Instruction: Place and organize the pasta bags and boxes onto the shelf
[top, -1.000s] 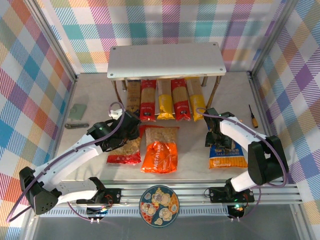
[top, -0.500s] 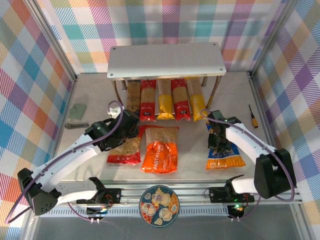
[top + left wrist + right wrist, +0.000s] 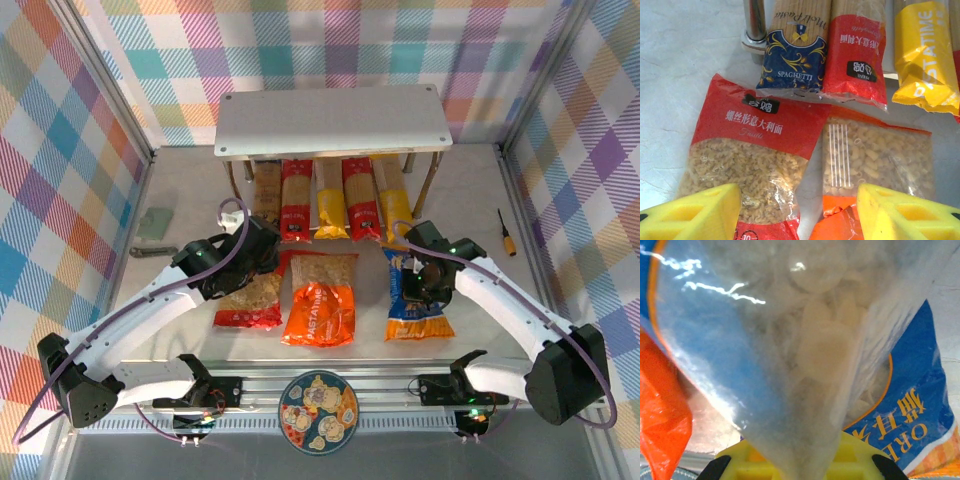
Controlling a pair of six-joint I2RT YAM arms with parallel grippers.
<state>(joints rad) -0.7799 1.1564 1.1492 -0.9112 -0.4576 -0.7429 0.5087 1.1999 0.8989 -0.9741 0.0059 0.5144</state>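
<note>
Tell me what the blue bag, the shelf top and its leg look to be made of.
Blue bag: thin glossy plastic film, part clear, creased with bright glints.
Shelf top: matte pale grey board, perhaps painted metal or laminate; unclear.
Leg: polished metal tube, mirror-like reflections.

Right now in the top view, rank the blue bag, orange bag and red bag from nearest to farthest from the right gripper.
1. Blue bag, clamped in the right gripper.
2. Orange bag, to its left, mid-table.
3. Red bag, farthest left, partly under the left arm.
</note>
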